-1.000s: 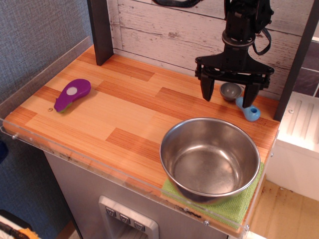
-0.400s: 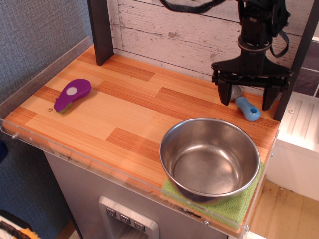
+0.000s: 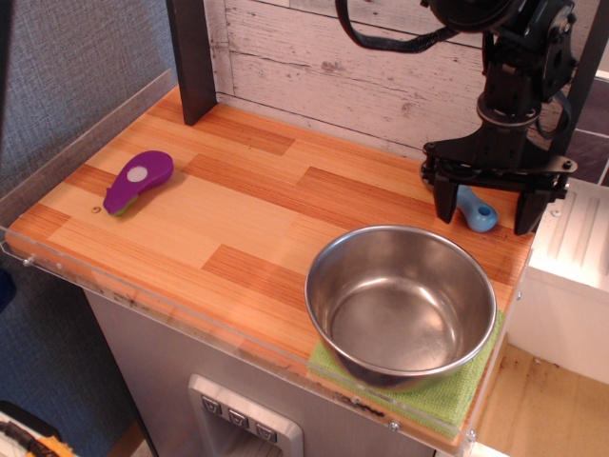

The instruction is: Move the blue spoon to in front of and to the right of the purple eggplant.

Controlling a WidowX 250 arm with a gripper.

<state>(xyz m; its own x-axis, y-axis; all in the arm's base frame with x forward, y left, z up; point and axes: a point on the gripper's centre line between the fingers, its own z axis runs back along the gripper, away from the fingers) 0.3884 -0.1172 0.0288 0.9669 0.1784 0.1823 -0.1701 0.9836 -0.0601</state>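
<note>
The blue spoon (image 3: 477,211) lies at the back right of the wooden counter; only its light-blue handle shows, its grey bowl is hidden behind the gripper. My gripper (image 3: 485,211) is open, its two black fingers straddling the spoon handle, tips low near the counter. The purple eggplant (image 3: 139,179), with a white spot and green stem end, lies flat far off at the left side of the counter.
A large steel mixing bowl (image 3: 401,303) stands on a green cloth (image 3: 457,392) at the front right. A dark post (image 3: 192,59) stands at the back left. A wood-plank wall (image 3: 333,57) backs the counter. A clear lip runs along the front edge.
The open gripper has moved right and down, from over the bowl end of the spoon to straddling its handle, now hiding the grey bowl. The spoon and the eggplant have not moved.
</note>
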